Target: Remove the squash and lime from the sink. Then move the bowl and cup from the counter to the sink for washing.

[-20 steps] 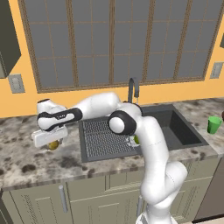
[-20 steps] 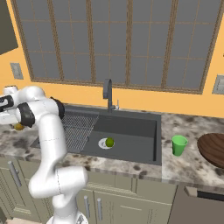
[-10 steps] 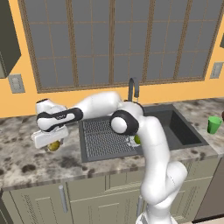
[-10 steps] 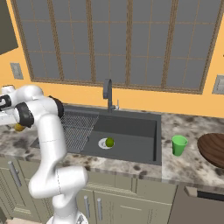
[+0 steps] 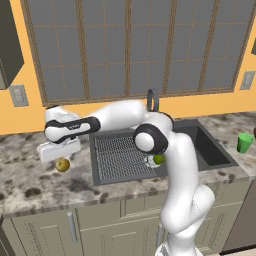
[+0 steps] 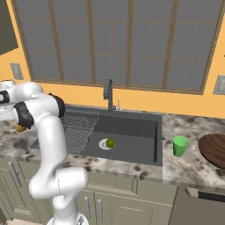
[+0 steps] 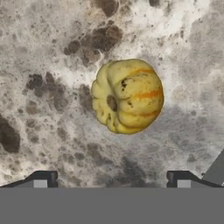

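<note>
Hovering claw (image 7: pixel 112 181) spread wide, squash (image 7: pixel 127 96) on counter (image 5: pixel 30 180) w/ bare room round it

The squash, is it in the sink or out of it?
Out. The squash lies on the speckled counter, left of the sink.

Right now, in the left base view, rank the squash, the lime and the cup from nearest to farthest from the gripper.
1. The squash, on the counter just under the open gripper, left of the sink.
2. The lime, in the basin, peeking past the arm.
3. The cup, on the counter at far right.
</note>
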